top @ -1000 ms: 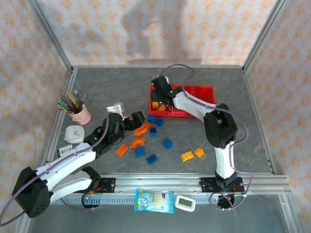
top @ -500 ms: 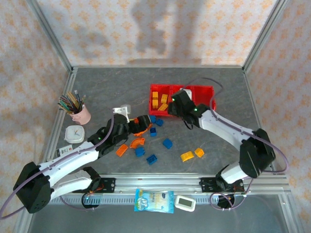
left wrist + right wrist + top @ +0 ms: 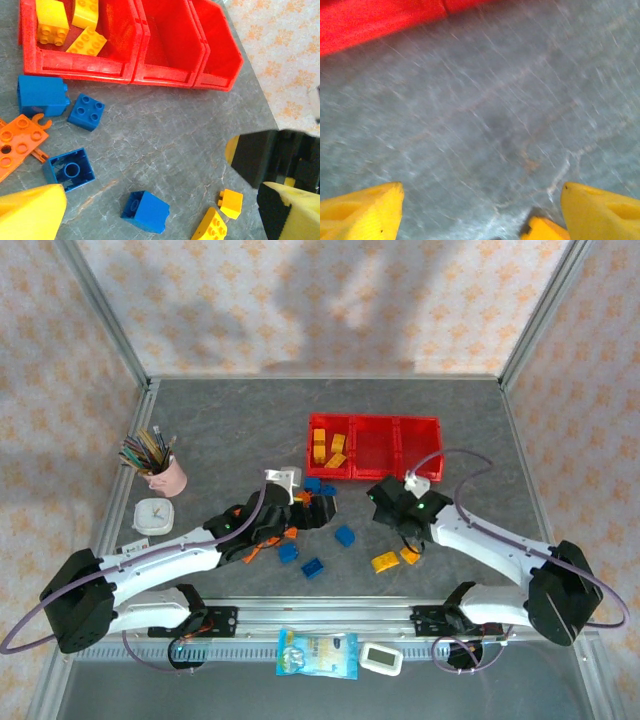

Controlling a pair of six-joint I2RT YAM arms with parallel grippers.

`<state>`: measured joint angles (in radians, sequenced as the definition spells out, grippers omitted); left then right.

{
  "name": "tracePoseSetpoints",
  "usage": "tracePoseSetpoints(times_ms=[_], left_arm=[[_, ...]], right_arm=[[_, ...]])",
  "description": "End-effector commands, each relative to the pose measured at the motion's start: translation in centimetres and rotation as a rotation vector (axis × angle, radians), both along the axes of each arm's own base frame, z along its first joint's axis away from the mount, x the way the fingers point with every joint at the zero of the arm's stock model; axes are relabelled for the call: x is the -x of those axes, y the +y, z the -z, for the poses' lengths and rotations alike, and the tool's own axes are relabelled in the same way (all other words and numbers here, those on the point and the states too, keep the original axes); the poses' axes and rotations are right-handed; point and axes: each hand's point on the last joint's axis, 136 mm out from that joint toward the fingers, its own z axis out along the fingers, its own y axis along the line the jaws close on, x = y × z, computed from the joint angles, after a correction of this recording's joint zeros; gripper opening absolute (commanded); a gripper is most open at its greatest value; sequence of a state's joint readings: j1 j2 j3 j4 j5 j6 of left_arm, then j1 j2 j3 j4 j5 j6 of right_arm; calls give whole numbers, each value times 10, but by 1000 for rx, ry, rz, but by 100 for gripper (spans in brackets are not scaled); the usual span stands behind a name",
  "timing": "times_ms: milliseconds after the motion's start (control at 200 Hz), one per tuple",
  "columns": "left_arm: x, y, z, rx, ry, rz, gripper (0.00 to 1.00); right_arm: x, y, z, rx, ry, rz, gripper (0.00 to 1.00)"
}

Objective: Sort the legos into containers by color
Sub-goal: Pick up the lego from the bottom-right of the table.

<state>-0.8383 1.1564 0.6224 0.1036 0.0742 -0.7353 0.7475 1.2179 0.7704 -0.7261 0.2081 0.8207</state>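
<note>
Three joined red containers [image 3: 375, 448] stand at the back; the left one [image 3: 82, 65] holds three yellow legos [image 3: 327, 448]. Loose blue legos [image 3: 345, 535], orange pieces [image 3: 255, 550] and two yellow legos [image 3: 385, 562] lie in front of them. My left gripper [image 3: 315, 510] is open and hovers over the blue and orange pile. A blue brick [image 3: 145, 211] lies on the table between its fingers [image 3: 30, 210]. My right gripper [image 3: 398, 525] is open above the two yellow legos. One yellow brick [image 3: 545, 229] shows by its right finger [image 3: 600, 210]. Nothing is held.
A pink cup of pencils [image 3: 160, 472] and a white clock [image 3: 153, 516] stand at the left. A snack packet [image 3: 317, 653] and a white device [image 3: 381, 658] lie on the front rail. The two grippers are close together mid-table.
My right gripper has swung from over the left container down to the yellow legos, its jaws widening. My left gripper has pushed right, over the blue and orange pile.
</note>
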Motion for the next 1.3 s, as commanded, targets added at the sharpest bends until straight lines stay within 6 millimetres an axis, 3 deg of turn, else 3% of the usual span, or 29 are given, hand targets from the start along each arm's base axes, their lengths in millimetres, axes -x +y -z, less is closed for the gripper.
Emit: tracePoseSetpoints(times_ms=[0,140,435,641,996,1191,1296], left_arm=[[-4,-6,-13,22,-25,1,99],[-3,-4,-10,8,-25,0,99],[-1,1,-5,-16,-27,-3,99],[0,6,-4,-23,-30,-15,99],[1,12,-7,-15,-36,-34,99],[1,15,-10,-11,-42,-44,99],[2,14,-10,-10,-44,-44,99]], right_arm=[[25,-25,10,55,36,127,82],[46,-33,24,67,74,190,83],[70,-17,51,-82,122,240,85],[64,-8,58,-136,95,241,86],[44,5,54,-213,34,236,76],[46,-11,56,-173,39,260,72],[51,-20,55,-138,46,273,76]])
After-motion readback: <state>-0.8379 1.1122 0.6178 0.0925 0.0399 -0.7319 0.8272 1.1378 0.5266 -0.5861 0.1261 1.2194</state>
